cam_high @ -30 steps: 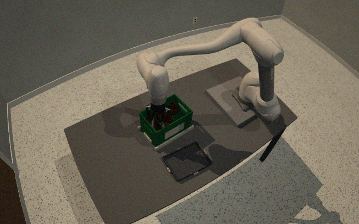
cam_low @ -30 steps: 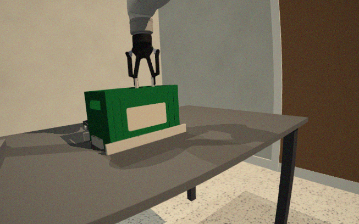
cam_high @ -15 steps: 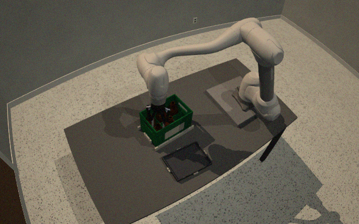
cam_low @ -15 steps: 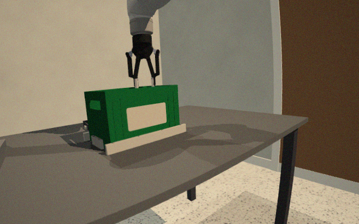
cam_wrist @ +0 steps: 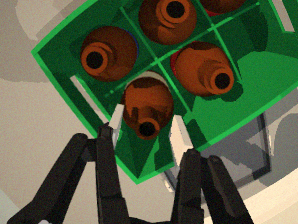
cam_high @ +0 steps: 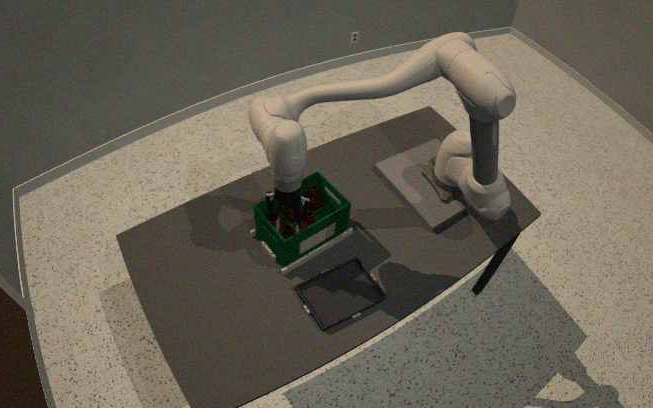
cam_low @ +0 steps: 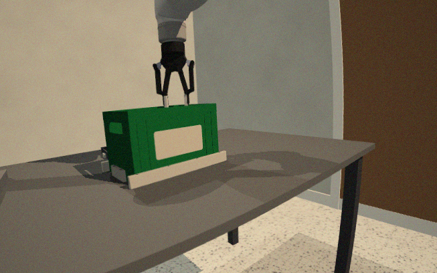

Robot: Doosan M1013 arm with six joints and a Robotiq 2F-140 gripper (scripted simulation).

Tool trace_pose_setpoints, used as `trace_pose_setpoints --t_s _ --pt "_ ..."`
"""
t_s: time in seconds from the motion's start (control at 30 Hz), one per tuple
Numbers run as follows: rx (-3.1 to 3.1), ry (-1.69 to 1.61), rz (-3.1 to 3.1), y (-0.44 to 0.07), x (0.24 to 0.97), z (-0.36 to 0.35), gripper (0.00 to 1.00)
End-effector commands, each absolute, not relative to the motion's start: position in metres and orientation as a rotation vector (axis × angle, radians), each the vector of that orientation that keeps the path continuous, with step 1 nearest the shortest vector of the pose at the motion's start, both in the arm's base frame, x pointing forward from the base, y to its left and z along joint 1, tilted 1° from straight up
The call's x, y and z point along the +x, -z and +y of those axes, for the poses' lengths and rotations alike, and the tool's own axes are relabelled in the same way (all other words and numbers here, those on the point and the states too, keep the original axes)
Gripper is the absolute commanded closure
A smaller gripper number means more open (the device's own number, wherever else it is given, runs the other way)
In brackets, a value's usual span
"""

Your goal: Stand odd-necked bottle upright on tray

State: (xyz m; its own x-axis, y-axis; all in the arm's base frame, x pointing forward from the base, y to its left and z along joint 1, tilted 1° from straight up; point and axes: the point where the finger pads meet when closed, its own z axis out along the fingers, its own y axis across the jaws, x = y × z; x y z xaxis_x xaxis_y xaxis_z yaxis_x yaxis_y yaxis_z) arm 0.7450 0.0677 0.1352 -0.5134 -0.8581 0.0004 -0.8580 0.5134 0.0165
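Overhead, the pale arm (cam_high: 369, 86) arches from its base plate (cam_high: 394, 172) across the dark tabletop (cam_high: 191, 304) and drops its claw (cam_high: 288, 210) into the green crate (cam_high: 336, 212), where brown bottles stand in the cells. The black tray (cam_high: 313, 306) lies flat just in front of the crate, apart from it, with nothing on it

From the side, the claw (cam_low: 175, 101) hangs upright with its fingertips (cam_low: 165, 102) reaching the crate's top edge (cam_low: 179, 106); a pale strip (cam_low: 179, 169) runs along the crate's foot

Through the wrist camera, 5 bottles sit in the crate (cam_wrist: 60, 63). The nearest bottle (cam_wrist: 148, 106) stands between the 2 pale pads (cam_wrist: 117, 117), which are partly spread on either side of its neck and clamp nothing
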Motion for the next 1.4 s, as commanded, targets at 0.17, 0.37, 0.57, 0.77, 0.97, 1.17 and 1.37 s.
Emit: trace_pose_setpoints --t_s 0.17,0.37,0.57,0.77,0.97,1.17,1.37 --pt "1.545 0.022 -2.726 -0.1354 0.745 0.0677 0.62" --pt "1.545 0.022 -2.726 -0.1354 0.745 0.0677 0.62" --pt "1.545 0.022 -2.726 -0.1354 0.745 0.0677 1.0" --pt "1.545 0.022 -2.726 -0.1354 0.745 0.0677 1.0" --pt "1.545 0.022 -2.726 -0.1354 0.745 0.0677 1.0" --pt "1.545 0.022 -2.726 -0.1354 0.745 0.0677 1.0" --pt "1.545 0.022 -2.726 -0.1354 0.745 0.0677 1.0"
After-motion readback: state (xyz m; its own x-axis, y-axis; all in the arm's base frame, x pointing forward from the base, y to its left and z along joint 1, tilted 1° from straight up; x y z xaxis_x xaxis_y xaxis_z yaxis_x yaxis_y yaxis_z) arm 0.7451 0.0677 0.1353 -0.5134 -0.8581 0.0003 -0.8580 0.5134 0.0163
